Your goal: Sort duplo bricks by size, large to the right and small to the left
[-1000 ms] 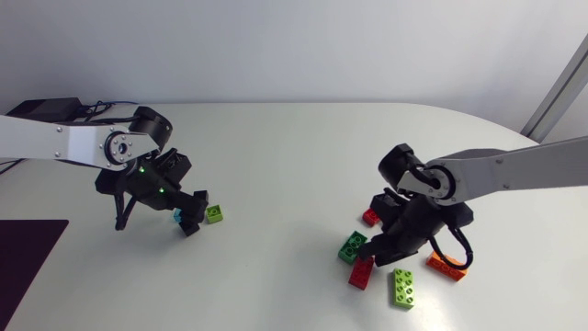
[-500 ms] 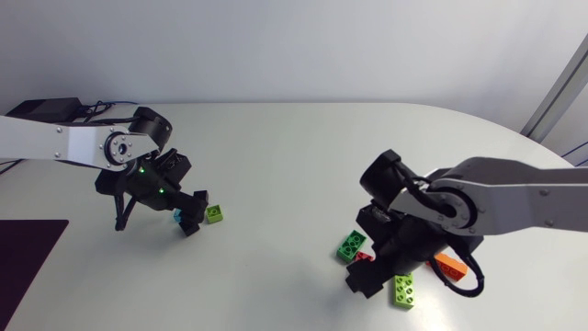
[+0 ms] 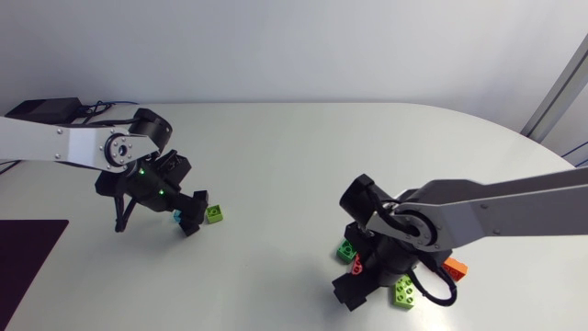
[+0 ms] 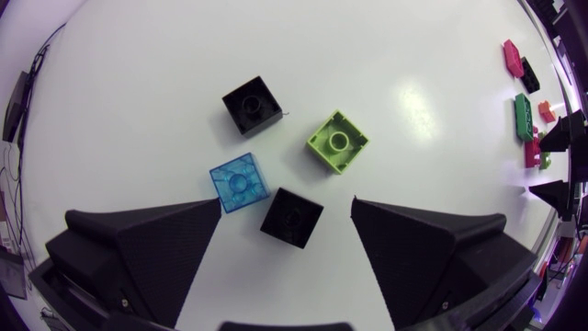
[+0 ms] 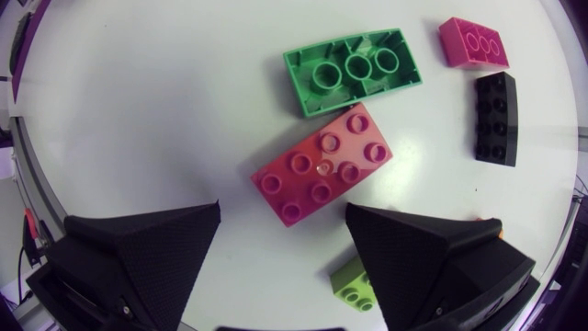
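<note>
Red eight-stud brick (image 5: 323,175), studs up, on the worktop (image 5: 138,110) just ahead of the released right gripper (image 5: 283,225), beside an inverted green brick (image 5: 349,71). Left gripper (image 4: 287,207), likewise released, above a small blue brick (image 4: 239,182) and a lime brick (image 4: 337,142).

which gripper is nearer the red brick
Right. The right gripper is directly over the red brick, which lies just ahead of its open fingers; the left gripper is far off, over the small bricks.

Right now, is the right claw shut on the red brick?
No, the red brick lies flat just ahead of the right claw, whose open fingers do not touch it.
</note>
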### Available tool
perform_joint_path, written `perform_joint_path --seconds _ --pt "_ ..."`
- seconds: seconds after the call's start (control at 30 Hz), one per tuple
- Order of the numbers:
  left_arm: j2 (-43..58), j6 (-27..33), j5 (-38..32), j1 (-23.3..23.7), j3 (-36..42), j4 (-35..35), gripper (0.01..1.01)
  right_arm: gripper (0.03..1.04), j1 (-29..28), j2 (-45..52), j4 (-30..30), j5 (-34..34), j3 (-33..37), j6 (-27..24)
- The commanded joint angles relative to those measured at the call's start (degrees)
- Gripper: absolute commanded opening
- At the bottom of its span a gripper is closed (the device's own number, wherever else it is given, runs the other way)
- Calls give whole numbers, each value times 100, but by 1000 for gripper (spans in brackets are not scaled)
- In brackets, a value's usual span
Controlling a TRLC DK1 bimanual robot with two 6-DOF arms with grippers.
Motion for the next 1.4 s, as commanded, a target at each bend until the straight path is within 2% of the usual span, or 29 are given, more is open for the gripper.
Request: perform_joint_path --seconds 0.0,0.33,0.53,0.6,0.77,0.8,0.83,0.97,1.23,1.37 --pt "28 66 20 44 -165 38 985 997 -45 289 133 62 117 133" --pt "37 83 20 80 -182 64 985 997 -942 693 151 123 582 -263" --pt "98 92 20 80 -147 90 985 885 -942 500 142 97 354 -210" --pt "107 74 20 53 -130 90 985 759 -828 429 168 79 310 -122" --pt "90 74 20 44 -156 90 985 166 -705 139 344 -35 222 27" --pt "81 83 20 53 -165 90 985 75 -678 69 362 -35 204 71" --pt "81 92 28 71 -165 90 985 48 -661 25 362 -35 196 98" --pt "81 92 28 80 -174 90 985 46 -775 95 362 -9 284 71" --pt "28 83 20 71 -174 82 985 46 -1830 623 124 -26 1259 -509" --pt "28 83 20 62 -174 82 985 48 -2155 1071 107 -26 1672 -702"
